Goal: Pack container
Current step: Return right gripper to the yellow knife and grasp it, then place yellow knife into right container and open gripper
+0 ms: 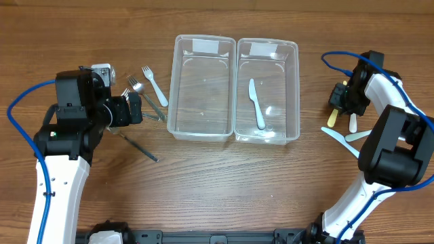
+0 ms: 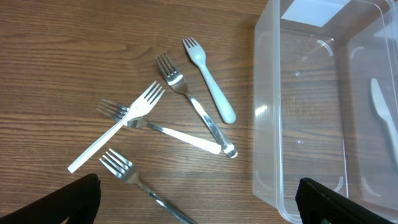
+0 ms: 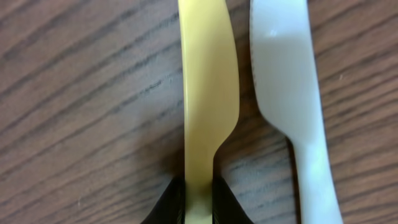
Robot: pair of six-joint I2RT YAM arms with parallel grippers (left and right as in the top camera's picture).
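White label patch at each clear container's far end, nothing legible. Left container [image 1: 203, 95] and right container [image 1: 281, 81] touch along their rims; a white knife [image 1: 256, 104] lies in the right one. Forks [image 2: 193, 106] lie scattered on the wood table [image 1: 224, 183] near the spread left gripper [image 1: 139, 108]. The right gripper [image 3: 199, 200] pinches a yellow knife [image 3: 208, 93], with a second white knife [image 3: 292, 93] just beside.
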